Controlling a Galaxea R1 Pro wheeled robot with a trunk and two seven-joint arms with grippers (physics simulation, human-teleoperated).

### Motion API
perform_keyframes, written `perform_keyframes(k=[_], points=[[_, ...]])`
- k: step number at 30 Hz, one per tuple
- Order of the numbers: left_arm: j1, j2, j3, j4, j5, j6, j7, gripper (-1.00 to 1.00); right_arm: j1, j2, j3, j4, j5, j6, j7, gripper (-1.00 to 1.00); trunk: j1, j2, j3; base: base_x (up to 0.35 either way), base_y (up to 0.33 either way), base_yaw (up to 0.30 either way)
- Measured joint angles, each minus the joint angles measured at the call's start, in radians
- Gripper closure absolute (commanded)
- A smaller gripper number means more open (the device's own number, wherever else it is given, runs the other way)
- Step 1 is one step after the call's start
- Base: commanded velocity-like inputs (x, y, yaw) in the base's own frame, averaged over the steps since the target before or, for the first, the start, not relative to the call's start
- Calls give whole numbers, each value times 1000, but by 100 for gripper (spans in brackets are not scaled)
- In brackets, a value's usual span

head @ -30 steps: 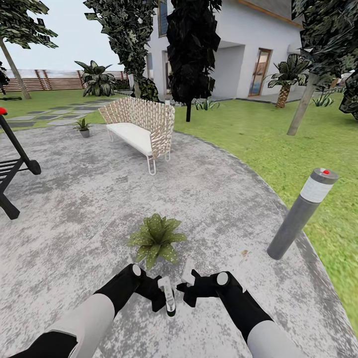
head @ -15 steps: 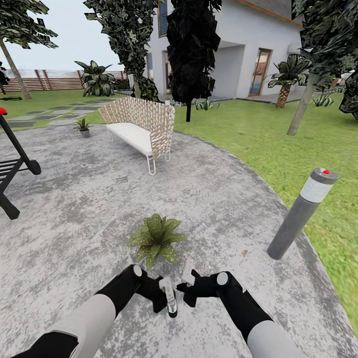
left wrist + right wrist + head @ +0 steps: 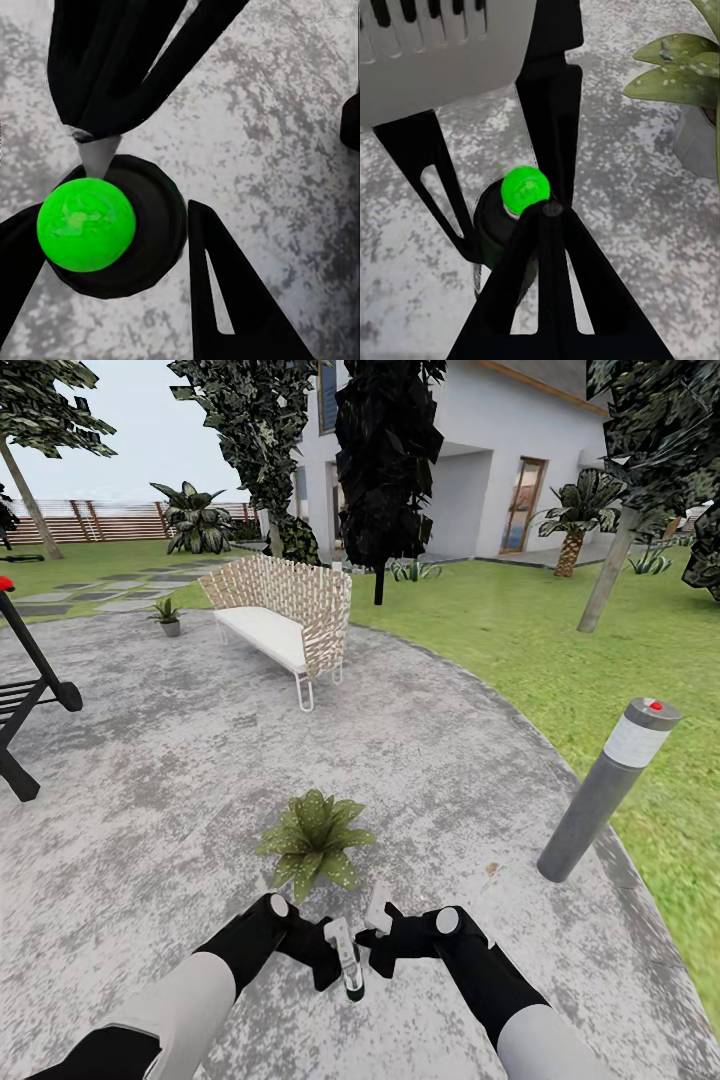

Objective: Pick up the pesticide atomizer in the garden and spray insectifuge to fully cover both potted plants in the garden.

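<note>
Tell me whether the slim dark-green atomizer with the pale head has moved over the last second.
Yes. In the head view the slim dark-green atomizer with the pale head, in the left gripper, has shifted slightly right, toward the right gripper, judged against the spiky green potted plant.

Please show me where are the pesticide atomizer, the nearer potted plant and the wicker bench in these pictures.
pesticide atomizer (image 3: 346, 956): head view, on its pale slim body between the two arms.
nearer potted plant (image 3: 314, 840): head view, on the middle of its leaf rosette.
wicker bench (image 3: 266, 632): head view, on the white seat.
</note>
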Motion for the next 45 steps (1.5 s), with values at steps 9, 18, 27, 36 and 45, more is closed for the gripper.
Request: perform_keyframes(k=[9,18,27,36,45], points=[[0,2,0,1,14,-31,-1,100,0,0,1,0,0,0,0,100,0,0,0,0,0,0],[-1,15,-2,0,15,-33,-1,100,0,0,1,1,0,0,0,100,0,0,0,0,0,0],[0,102,-2,0,15,-33,-5,100,0,0,1,3,0,0,0,100,0,0,0,0,0,0],[7,221,-3,16,20,-50,-3,100,0,-3,0,5,2,0,-1,100,0,0,0,0,0,0],[28,318,3,237,304,-84,276,100,1,-68,-17,162,-7,-6,-120,-100,0,0,0,0,0,0]])
